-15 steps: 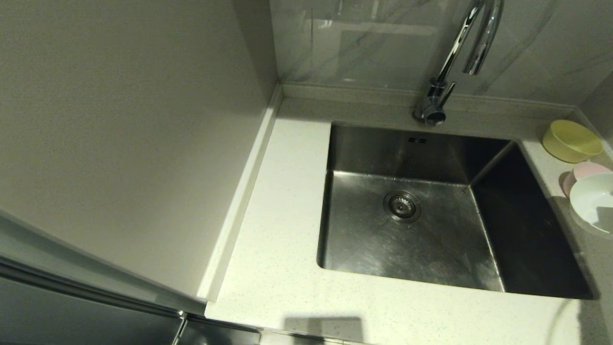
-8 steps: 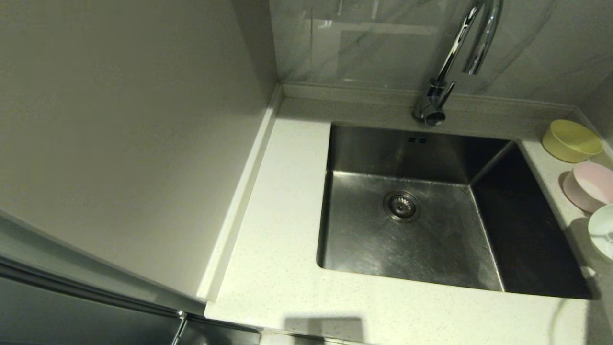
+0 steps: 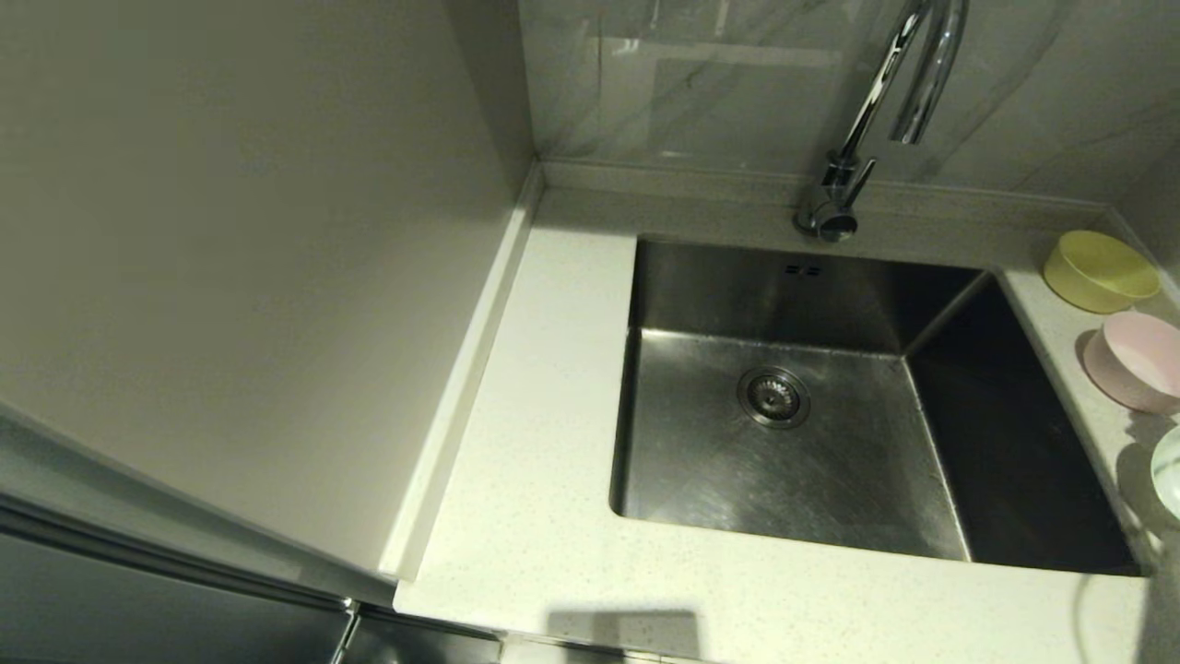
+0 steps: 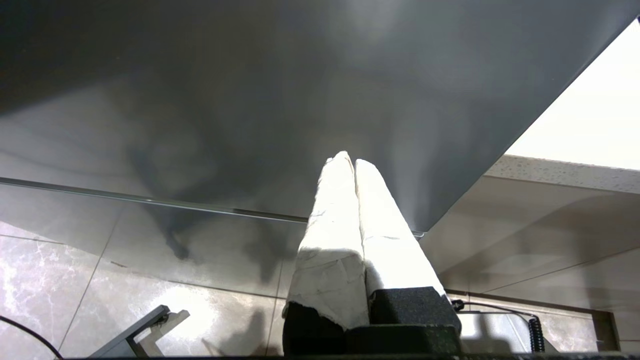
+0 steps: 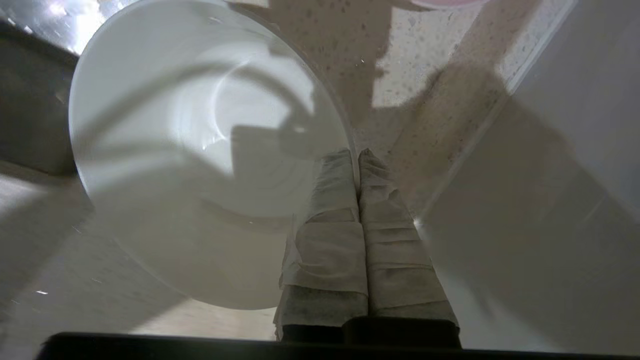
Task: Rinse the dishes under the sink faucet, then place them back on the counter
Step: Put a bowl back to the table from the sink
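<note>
Right hand point(image 5: 358, 156) pinches the white bowl's point(image 5: 200, 150) rim, one finger inside, above the counter point(image 5: 420, 75)

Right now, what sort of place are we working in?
Most likely a home kitchen corner: a steel sink set in a speckled white counter, a chrome gooseneck faucet against a marble-look wall, and small bowls, yellow-green and pink, beside the basin. The right hand grips the white bowl.
</note>
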`<state>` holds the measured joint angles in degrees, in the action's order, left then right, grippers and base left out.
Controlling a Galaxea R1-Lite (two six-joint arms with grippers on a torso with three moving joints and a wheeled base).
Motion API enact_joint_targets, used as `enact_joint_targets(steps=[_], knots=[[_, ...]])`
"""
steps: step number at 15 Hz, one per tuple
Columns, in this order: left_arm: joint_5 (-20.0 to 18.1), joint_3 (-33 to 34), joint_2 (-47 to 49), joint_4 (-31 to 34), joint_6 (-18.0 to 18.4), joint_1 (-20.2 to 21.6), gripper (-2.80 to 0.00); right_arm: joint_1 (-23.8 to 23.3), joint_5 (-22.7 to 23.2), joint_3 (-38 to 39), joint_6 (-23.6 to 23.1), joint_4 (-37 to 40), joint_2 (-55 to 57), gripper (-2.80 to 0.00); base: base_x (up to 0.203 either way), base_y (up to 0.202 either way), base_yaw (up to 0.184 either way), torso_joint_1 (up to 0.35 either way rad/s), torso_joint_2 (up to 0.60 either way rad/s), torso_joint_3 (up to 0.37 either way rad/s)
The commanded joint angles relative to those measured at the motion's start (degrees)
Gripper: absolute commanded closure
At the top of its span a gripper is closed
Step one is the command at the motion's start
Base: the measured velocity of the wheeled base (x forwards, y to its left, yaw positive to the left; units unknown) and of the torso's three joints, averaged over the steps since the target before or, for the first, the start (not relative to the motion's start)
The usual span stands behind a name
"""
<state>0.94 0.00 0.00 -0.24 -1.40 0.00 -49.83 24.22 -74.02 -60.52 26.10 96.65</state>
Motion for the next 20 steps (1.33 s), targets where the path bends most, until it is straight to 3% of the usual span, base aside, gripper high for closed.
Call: enact_joint_targets(steps=[1,10,11,13,16,20], knots=[[0.03,0.00,-0.09,-0.02,0.00,0.00,0.00,-0.88,0.47,-0.08,-1.97,0.18,1.17,0.00,0.000,0.000,0.000,0.000,0.00,0.000],[0.03,0.00,-0.09,-0.02,0.00,0.00,0.00,-0.79,2.06,-0.08,-2.14,-2.72,1.34,0.00,0.000,0.000,0.000,0.000,0.00,0.000],[0.03,0.00,-0.09,-0.02,0.00,0.00,0.00,-0.79,2.06,-0.08,-2.23,-2.72,1.25,-2.80,0.000,0.000,0.000,0.000,0.00,0.000],[0.03,0.00,-0.09,-0.02,0.00,0.00,0.00,-0.88,2.07,-0.08,-2.32,-2.83,0.90,-2.80,0.000,0.000,0.000,0.000,0.00,0.000],[0.03,0.00,-0.09,-0.02,0.00,0.00,0.00,-0.82,2.63,2.01,-1.86,-10.06,-0.37,-2.80,0.000,0.000,0.000,0.000,0.00,0.000],[0.03,0.00,-0.09,-0.02,0.00,0.00,0.00,0.54,9.46,4.62,-0.50,-11.49,-5.07,-2.80,0.000,0.000,0.000,0.000,0.00,0.000]])
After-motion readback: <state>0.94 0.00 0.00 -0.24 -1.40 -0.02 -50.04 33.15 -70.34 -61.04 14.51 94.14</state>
